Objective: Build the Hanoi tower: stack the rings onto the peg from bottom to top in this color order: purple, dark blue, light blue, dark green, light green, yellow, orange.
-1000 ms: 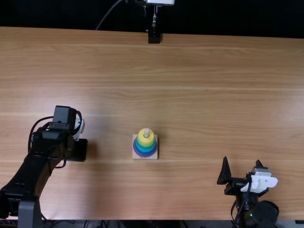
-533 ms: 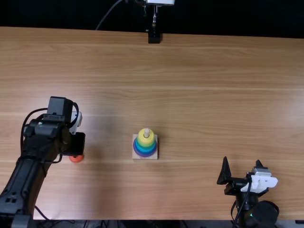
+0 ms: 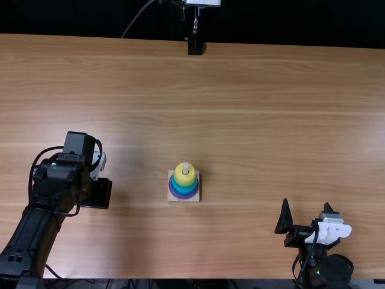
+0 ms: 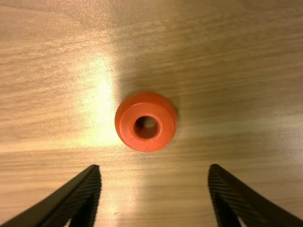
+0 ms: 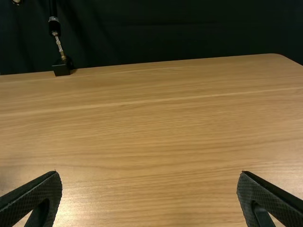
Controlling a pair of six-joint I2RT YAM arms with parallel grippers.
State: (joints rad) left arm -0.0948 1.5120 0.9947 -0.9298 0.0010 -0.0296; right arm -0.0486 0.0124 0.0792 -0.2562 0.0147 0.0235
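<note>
- Here's the wooden surface (image 3: pixel 258 96), carrying it all
- Left pincer (image 3: pixel 98 194), slightly open, poised near the last ring
- Right pincer (image 3: pixel 307 214), spread wide, over at the near right
- Mid-left, the ring stack (image 3: pixel 184 186): purple lowest, blues above, yellow on top, peg (image 3: pixel 186 167) poking through
- And the orange ring (image 4: pixel 146 108), lying flat, off the peg, between the left fingertips' lines and apart from both

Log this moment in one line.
left gripper: open, near orange ring on table | right gripper: open | yellow ring: topmost on peg
</note>
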